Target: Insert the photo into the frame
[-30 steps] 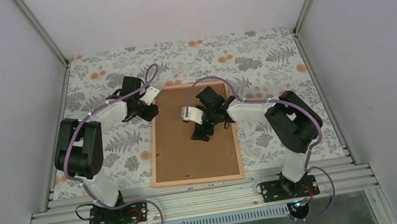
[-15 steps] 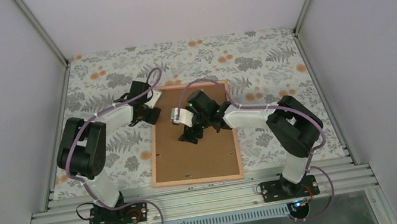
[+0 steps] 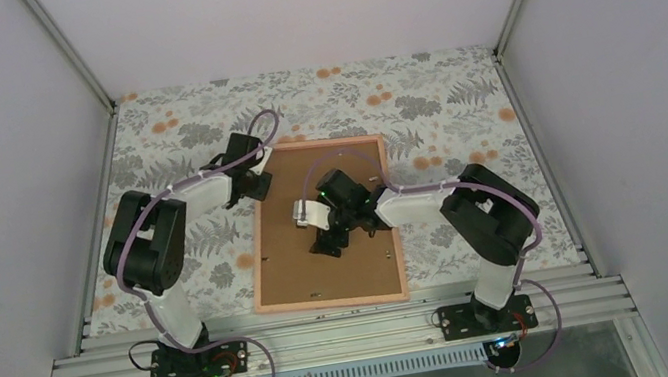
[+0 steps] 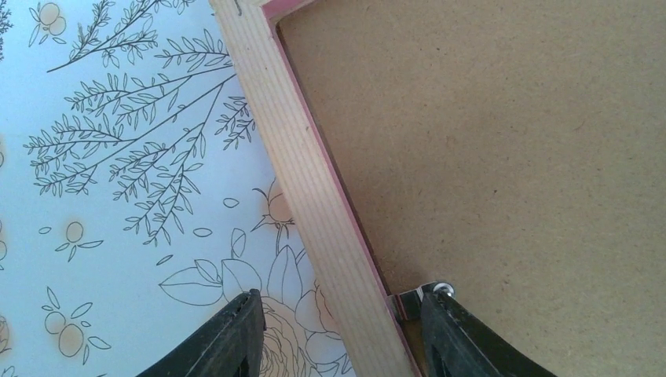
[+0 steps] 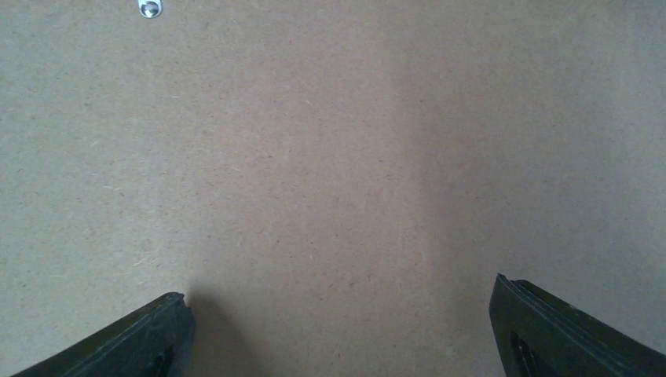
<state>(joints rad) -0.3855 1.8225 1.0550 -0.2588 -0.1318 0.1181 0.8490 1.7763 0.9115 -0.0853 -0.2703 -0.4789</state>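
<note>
The top view looks down from above and behind the arm bases, far enough to cover the whole table (image 3: 456,88). The left wrist view looks down, close, at the frame (image 4: 306,188) and board (image 4: 510,157). The right wrist view, closer, shows only board.

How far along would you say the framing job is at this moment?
Done, apparently: the brown backing board sits inside the frame, lying face down; the photo is out of sight, so I cannot confirm it is underneath. In hand: the left gripper, open, straddles the frame's left rail beside a metal tab, and the right gripper hovers open over the board. Left: probably securing the tabs.
</note>
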